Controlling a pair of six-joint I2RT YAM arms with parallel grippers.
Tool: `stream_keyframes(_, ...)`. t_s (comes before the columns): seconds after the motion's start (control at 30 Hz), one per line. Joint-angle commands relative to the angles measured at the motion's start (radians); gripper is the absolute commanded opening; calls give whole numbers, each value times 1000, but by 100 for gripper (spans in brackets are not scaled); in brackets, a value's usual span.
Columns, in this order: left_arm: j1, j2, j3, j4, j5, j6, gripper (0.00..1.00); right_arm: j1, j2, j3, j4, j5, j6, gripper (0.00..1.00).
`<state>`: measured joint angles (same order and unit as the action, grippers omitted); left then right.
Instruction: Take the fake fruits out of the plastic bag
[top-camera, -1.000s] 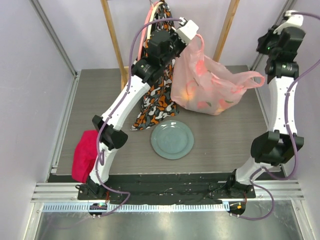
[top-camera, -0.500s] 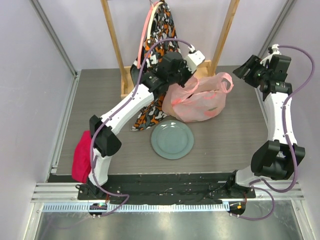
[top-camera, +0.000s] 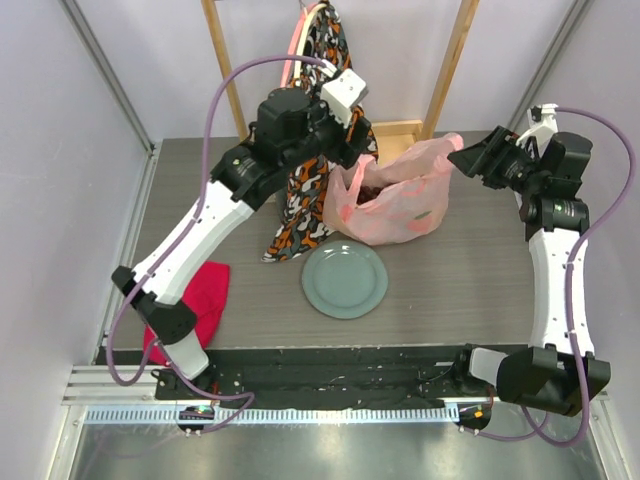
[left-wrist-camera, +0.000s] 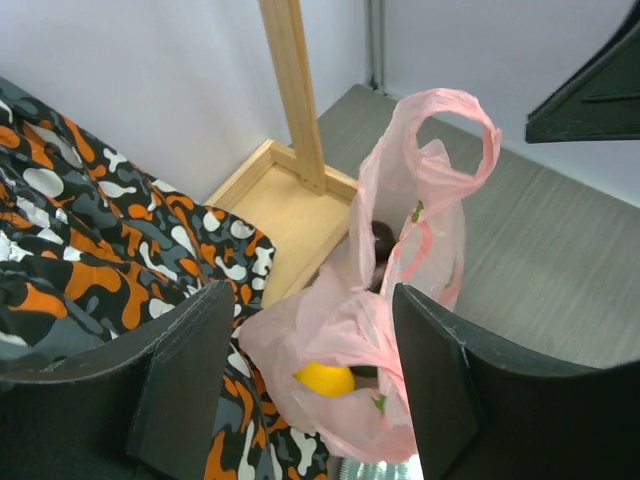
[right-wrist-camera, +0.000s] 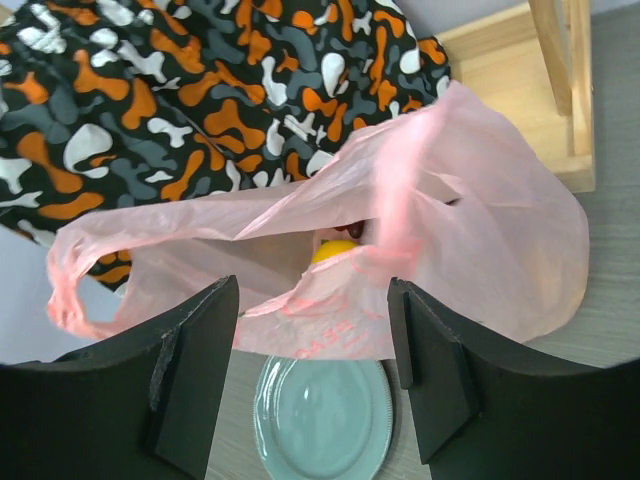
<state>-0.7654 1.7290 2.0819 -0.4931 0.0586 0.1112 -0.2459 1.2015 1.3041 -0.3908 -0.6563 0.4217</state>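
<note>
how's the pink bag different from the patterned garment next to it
The plastic bag is see-through pink with a print; the patterned garment is opaque with orange, black and white blotches. The bag sits slumped on the table; the garment hangs down from above. Both are soft and crumpled.

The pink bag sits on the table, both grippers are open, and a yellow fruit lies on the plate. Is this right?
Not quite: the yellow fruit lies inside the pink bag, not on the plate, as the left wrist view shows. The rest holds.

Left end effector (left-wrist-camera: 312, 330), right end effector (right-wrist-camera: 312, 315), both spread
</note>
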Motion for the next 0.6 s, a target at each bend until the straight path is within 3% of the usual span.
stream_keyframes(0.0, -5, -92, -75, -33, 89, -57, 70, 13, -37, 24, 12, -33, -27, 70)
stream_keyframes(0.2, -23, -118, -198, -19, 80, -209, 72, 54, -19, 8, -46, 82, -77, 69)
stream_keyframes(0.5, -25, -63, -181, -6, 81, -344, 75, 56, -17, 104, -111, 161, -139, 65)
stream_keyframes(0.57, -25, -51, -183, -5, 47, -352, 75, 57, -23, 139, -132, 246, -161, 65)
